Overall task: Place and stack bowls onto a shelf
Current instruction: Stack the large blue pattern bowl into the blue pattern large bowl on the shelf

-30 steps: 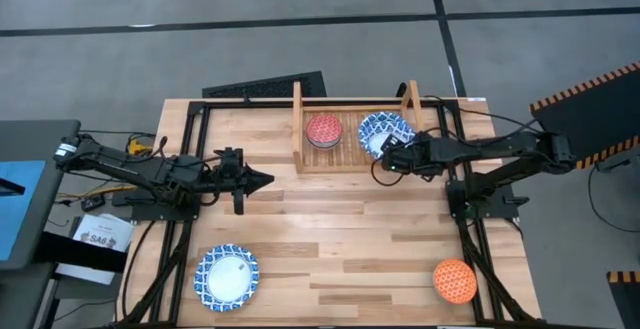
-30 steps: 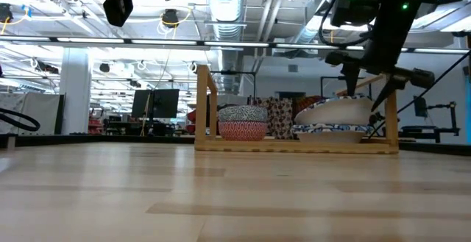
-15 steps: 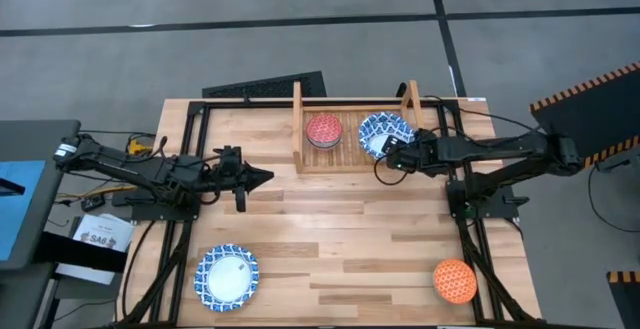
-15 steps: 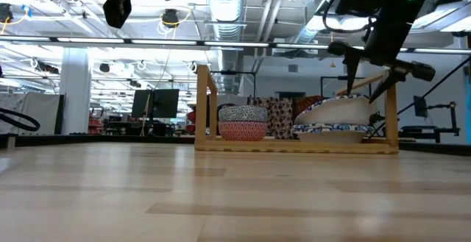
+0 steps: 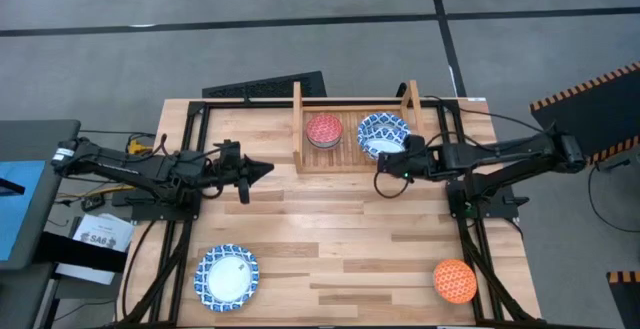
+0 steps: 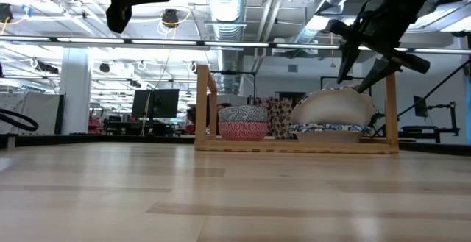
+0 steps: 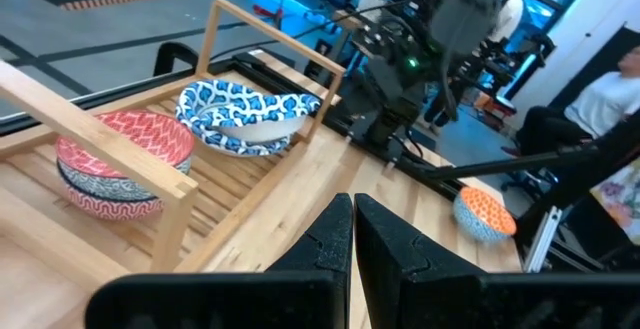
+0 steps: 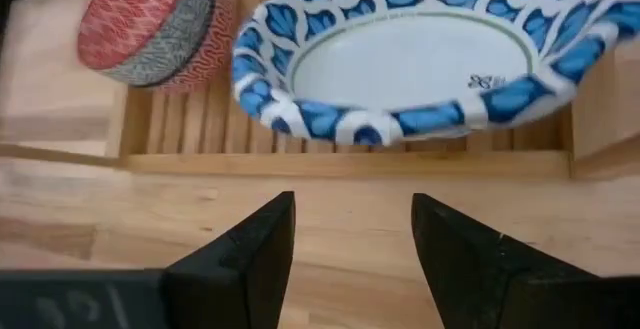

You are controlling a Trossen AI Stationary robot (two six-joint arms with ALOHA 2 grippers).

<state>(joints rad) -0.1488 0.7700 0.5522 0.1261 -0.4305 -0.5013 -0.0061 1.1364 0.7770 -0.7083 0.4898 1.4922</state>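
Release looks done: right tool hovers with fingers apart just near of the shelf, where a white bowl sits tilted on its stack. Back away level, avoiding the rim. Left tool, fingers together, waits mid-table.

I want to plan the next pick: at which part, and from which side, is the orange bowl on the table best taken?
The orange bowl appears to stand rim-up near the table's front right corner, showing its open inside, so the rim is free to pinch. Probably best to come from straight above with open fingers straddling the rim on one side. The right gripper, open by the shelf, is the nearer one.
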